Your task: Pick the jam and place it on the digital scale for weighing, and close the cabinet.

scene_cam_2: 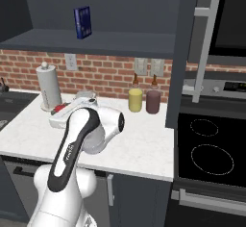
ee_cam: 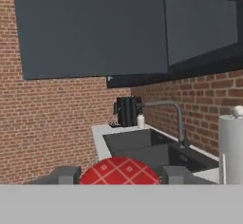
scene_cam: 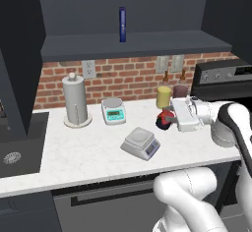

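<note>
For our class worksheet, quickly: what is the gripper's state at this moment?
Gripper: fingers closed on the jam, holding it roughly upright above the counter; its red lid sits between the fingertips in the hand view.

Def a home kitchen: brick backsplash (scene_cam: 128,81), sink (ee_cam: 142,147) with faucet (ee_cam: 166,114), stovetop (scene_cam_2: 209,149) lower right, dark cabinets (ee_cam: 90,28).

- the left base view looks forward and down from behind the arm, with the gripper (scene_cam: 167,119) at mid distance over the table (scene_cam: 88,152).
- the right base view faces the same table (scene_cam_2: 139,139) from the other side, its brick wall (scene_cam_2: 105,77) beyond the gripper.
- the hand view sits close behind the gripper (ee_cam: 118,173), level, facing the sink (ee_cam: 142,147) past it.
</note>
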Robot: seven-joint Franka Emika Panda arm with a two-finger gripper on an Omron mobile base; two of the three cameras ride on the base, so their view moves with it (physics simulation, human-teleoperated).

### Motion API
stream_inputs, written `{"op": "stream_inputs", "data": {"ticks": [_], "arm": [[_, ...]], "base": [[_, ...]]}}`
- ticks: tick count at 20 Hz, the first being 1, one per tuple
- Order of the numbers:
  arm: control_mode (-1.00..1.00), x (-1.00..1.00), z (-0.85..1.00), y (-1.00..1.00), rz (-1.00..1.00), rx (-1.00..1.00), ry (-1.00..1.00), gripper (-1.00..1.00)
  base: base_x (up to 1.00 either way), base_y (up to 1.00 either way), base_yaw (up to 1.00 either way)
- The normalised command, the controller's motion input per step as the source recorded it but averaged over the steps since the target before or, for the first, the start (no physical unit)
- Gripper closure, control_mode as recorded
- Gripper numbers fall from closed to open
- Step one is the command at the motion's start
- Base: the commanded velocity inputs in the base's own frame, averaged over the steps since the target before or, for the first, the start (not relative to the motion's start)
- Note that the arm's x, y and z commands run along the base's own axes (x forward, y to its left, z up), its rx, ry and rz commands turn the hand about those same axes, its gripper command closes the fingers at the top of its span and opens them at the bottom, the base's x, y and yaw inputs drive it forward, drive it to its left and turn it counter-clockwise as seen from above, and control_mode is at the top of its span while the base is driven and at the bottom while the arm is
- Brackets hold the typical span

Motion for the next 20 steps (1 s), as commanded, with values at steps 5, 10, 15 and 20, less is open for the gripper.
{"op": "stream_inputs", "data": {"ticks": [5,10,15,20], "arm": [[-1.0,0.21,-0.44,0.31,0.21,0.0,-0.14,1.0],[-1.0,0.37,-0.25,0.18,0.04,-0.05,0.05,1.0],[-1.0,0.56,-0.34,0.24,0.0,-0.16,0.1,1.0],[-1.0,0.45,-0.2,0.02,0.0,-0.18,0.01,1.0]], "base": [[0.0,0.0,0.0],[0.0,0.0,0.0],[0.0,0.0,0.0],[0.0,0.0,0.0]]}}
